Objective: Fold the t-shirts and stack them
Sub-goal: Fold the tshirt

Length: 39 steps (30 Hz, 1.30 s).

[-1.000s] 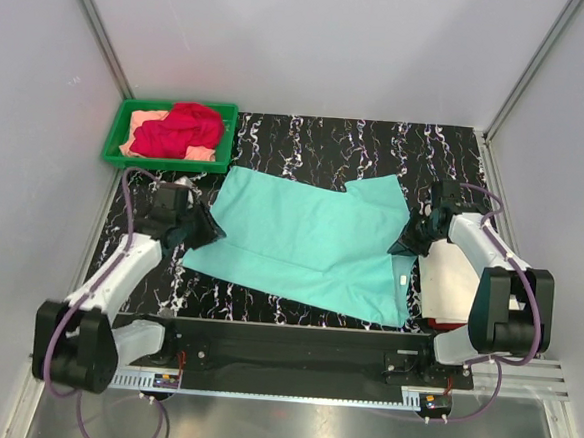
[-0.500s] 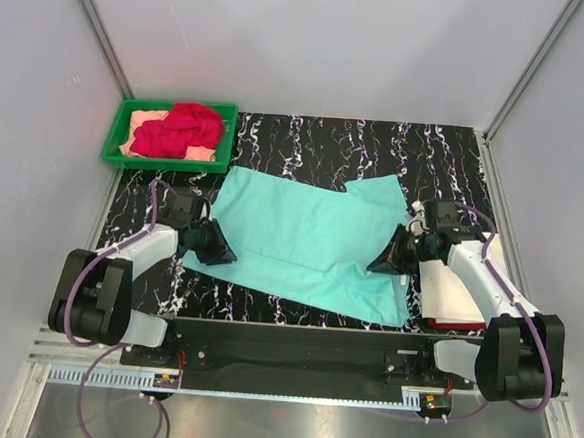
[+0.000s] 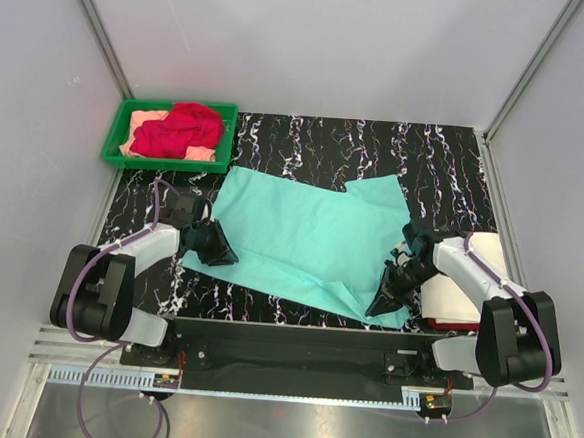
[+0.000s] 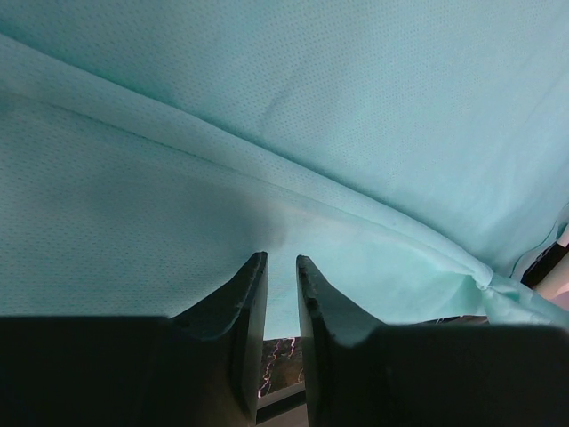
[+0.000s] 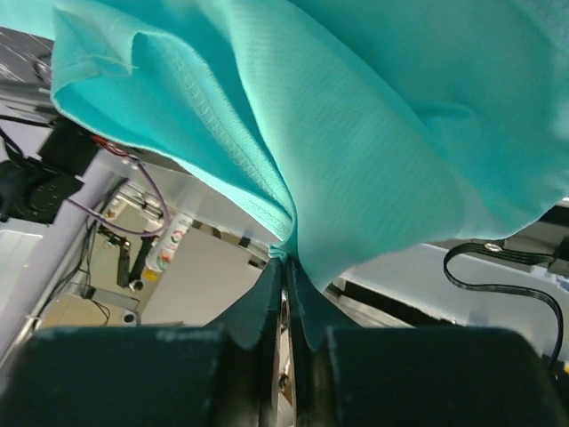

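A mint-teal t-shirt lies spread on the black marbled table. My left gripper sits low at its left edge. In the left wrist view the left gripper has its jaws nearly together, with the teal cloth lying beyond the tips. My right gripper is at the shirt's near right corner. The right wrist view shows that gripper shut on a bunched fold of the teal shirt, which hangs lifted off the table. A red t-shirt and a peach one lie crumpled in the tray.
The green plastic tray stands at the back left corner. A folded cream-white shirt on a red one lies at the right edge, just beside my right arm. Grey walls enclose the table on three sides.
My right gripper has dragged the shirt's right corner toward the near edge, lifting it. My left gripper has dropped to the shirt's left edge and narrowed its jaws there.
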Tool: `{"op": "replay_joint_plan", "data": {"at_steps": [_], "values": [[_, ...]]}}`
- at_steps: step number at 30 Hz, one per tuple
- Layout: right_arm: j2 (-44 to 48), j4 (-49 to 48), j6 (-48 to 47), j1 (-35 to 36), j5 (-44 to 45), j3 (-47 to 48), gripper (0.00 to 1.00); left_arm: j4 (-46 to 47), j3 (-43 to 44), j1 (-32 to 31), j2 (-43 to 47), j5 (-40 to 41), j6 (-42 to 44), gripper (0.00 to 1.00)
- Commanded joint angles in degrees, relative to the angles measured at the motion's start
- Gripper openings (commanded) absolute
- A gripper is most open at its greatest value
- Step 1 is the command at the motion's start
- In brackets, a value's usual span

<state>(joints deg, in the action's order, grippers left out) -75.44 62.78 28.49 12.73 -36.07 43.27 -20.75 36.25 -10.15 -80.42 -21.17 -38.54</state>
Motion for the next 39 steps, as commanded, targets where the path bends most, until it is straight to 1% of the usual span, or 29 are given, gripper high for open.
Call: {"op": "replay_joint_plan", "data": {"at_steps": [1, 2, 3, 5, 6, 7, 10, 13, 18, 20, 23, 26, 27, 28, 29, 30, 31, 32, 33, 34, 36, 38, 39], "values": [[-0.5, 3.0, -1.5, 1.0, 1.9, 2.6, 0.06, 1.9, 0.4, -0.2, 0.3, -1.8, 1.2, 0.24], [-0.2, 2.3, -1.1, 1.0, 4.2, 3.0, 0.03, 1.8, 0.3, -0.2, 0.3, -1.5, 1.3, 0.24], [-0.2, 1.2, -0.7, 1.0, 4.2, 3.4, 0.00, 1.7, 0.4, -0.2, 0.5, -1.4, 1.4, 0.24], [-1.1, -2.6, 0.3, 1.0, 4.8, 5.3, 0.00, 1.7, 0.2, -0.2, 0.5, -1.2, 1.5, 0.24], [-1.3, -4.9, 1.2, 1.0, 6.1, 7.3, 0.00, 1.7, 0.1, -0.2, 0.4, -1.2, 1.5, 0.24], [-1.2, -6.1, 1.4, 1.0, 9.4, 8.3, 0.00, 1.8, 0.0, -0.3, 0.1, -1.1, 1.3, 0.24], [-2.2, -10.8, 1.1, 1.0, 13.1, 11.7, 0.00, 1.7, -0.1, -0.2, -1.3, -0.6, 0.8, 0.24], [-5.6, -12.9, 0.5, 1.0, 12.9, 15.0, 0.00, 1.8, 0.3, -0.2, -3.2, -0.8, 0.3, 0.23], [-6.8, -15.2, -1.9, 1.0, 12.1, 17.4, 0.00, 1.7, 0.8, -0.2, -4.5, -0.4, 0.5, 0.22], [-5.0, -15.9, -2.6, 1.0, 10.0, 17.2, 0.00, 1.7, 0.8, -0.3, -4.7, -0.5, 0.7, 0.22], [-1.5, -17.9, -4.4, 1.0, 3.7, 15.5, 0.00, 1.6, 0.7, -0.3, -4.8, -0.2, 1.2, 0.22], [2.1, -18.0, -5.6, 1.1, 2.3, 12.1, 0.00, 1.8, 0.1, -0.2, -5.1, -0.3, 1.2, 0.22], [2.7, -16.8, -6.2, 0.9, 3.5, 10.5, 0.00, 1.9, 0.0, -0.2, -5.3, -0.2, 1.2, 0.21], [3.3, -15.5, -6.5, 0.9, 8.9, 10.1, 0.00, 1.7, 0.0, -0.2, -5.4, -0.1, 1.3, 0.21], [3.3, -14.5, -6.1, 0.7, 11.4, 9.6, 0.00, 1.3, 0.0, -0.2, -5.6, 0.1, 1.2, 0.20], [3.3, -14.2, -4.0, 0.0, 13.1, 7.6, 0.00, 1.2, 0.0, -0.2, -5.9, 0.1, 1.2, 0.20], [2.5, -14.4, -2.2, -0.2, 17.9, 6.9, 0.00, 1.2, 0.0, -0.2, -6.0, 0.2, 1.1, 0.19], [1.5, -14.1, -0.7, -0.2, 21.4, 6.9, 0.00, 1.3, 0.0, -0.2, -6.1, 0.3, 1.0, 0.19], [0.5, -13.4, 2.7, -0.3, 24.4, 7.4, 0.00, 1.4, -0.1, -0.2, -6.4, 0.3, 0.8, 0.19], [-2.4, -13.4, 4.1, -1.3, 28.0, 7.6, 0.00, 1.5, 0.0, -0.2, -6.5, 0.0, 0.8, 0.19], [-5.5, -14.5, 6.1, -1.9, 29.1, 9.0, 0.00, 1.5, 0.2, -0.2, -6.9, -0.4, 0.8, 0.18], [-9.2, -16.4, 7.5, -2.3, 32.4, 9.5, 0.00, 1.6, 0.3, -0.2, -6.7, -0.2, 0.8, 0.18], [-10.3, -19.1, 7.4, -2.6, 32.8, 9.6, 0.00, 1.6, 0.3, -0.2, -6.8, -0.2, 0.8, 0.18]]}}
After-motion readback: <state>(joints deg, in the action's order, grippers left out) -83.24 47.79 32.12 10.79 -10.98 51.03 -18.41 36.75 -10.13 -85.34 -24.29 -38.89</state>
